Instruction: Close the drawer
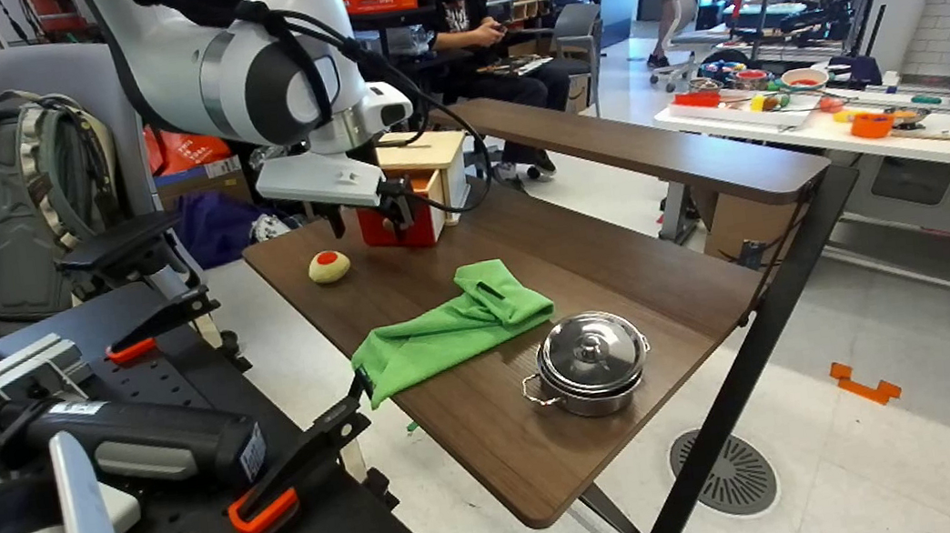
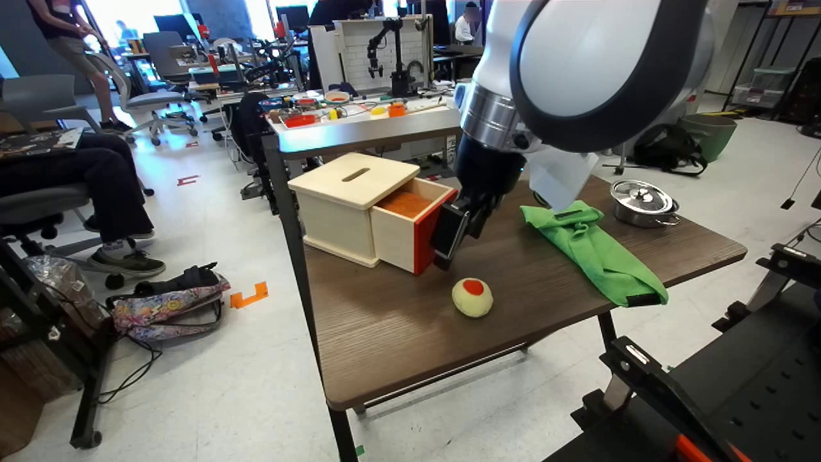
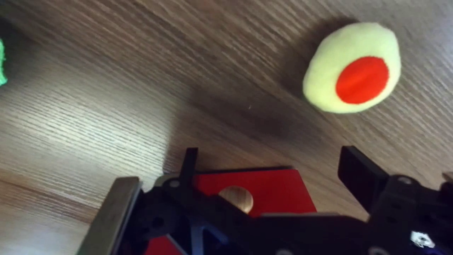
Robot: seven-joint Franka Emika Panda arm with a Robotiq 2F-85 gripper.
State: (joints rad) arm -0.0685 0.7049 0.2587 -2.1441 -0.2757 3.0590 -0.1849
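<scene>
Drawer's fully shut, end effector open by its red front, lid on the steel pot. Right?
The drawer isn't shut: an exterior view shows it sitting partway out of the wooden box, its inside exposed. The rest stands: the end effector is open by the red front, and the lid is on the steel pot.
</scene>
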